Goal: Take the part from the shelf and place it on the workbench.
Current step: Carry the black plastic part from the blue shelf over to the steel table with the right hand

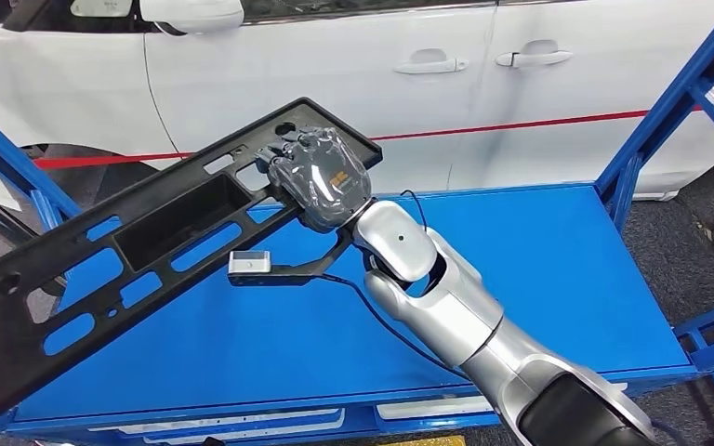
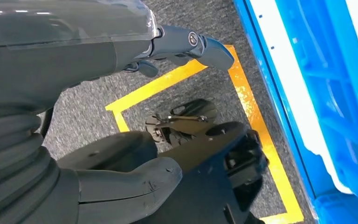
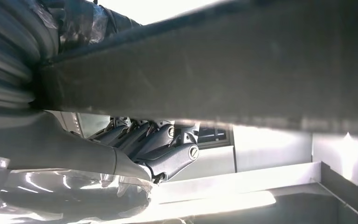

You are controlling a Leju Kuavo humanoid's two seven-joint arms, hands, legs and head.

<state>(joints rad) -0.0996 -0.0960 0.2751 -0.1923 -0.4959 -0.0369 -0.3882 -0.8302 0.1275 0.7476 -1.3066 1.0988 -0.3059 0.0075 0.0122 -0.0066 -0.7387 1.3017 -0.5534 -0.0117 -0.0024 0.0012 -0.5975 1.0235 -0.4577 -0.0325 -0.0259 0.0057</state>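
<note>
Right arm reaches up and forward from the lower right of the head view, elbow bent, wrist turned so the grey back of the right robot hand (image 1: 321, 177) faces the camera. That robot hand grips the part (image 1: 163, 237), one long black plastic panel with several cut-out slots and one deep rectangular recess, holding it near its far end; the right wrist view shows the dark fingers (image 3: 156, 140) curled under the panel's edge. The part hangs tilted above the blue bench (image 1: 539, 279), far end high, near end dropping toward the lower left. An orange mark sits on the back of the robot hand, too small to read. Left robot hand (image 2: 121, 107) hangs low over grey carpet and a yellow floor line (image 2: 256, 121), thumb and fingers apart, nothing in it. One white car (image 1: 381, 74) stands behind the bench, two door handles showing.
</note>
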